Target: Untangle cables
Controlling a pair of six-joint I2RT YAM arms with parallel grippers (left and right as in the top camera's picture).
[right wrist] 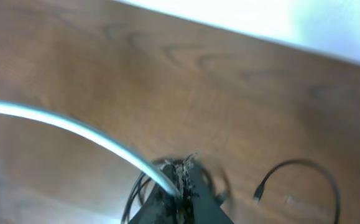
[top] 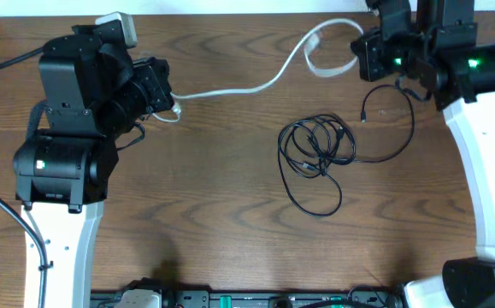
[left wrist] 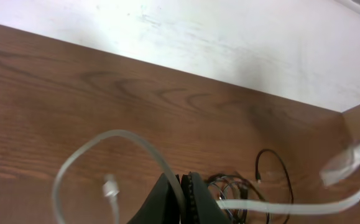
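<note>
No text, label, brand, number or sign is legible anywhere: not on the thin white cable (top: pixel 230 91), the tangled thin black cables (top: pixel 315 154) or the brown wood-grain table (top: pixel 213 222).

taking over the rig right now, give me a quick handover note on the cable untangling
Left hand: shut on the white cable, a little in from one plug end.
Right hand: shut on the same cable toward its other end, at the far right.
White cable spans between the two hands, apart from the black cables, which lie coiled together mid-table.
Done: white cable looks clear of the black bundle.
Left: set it down aside, then separate the black cables, which loop over one another.
</note>
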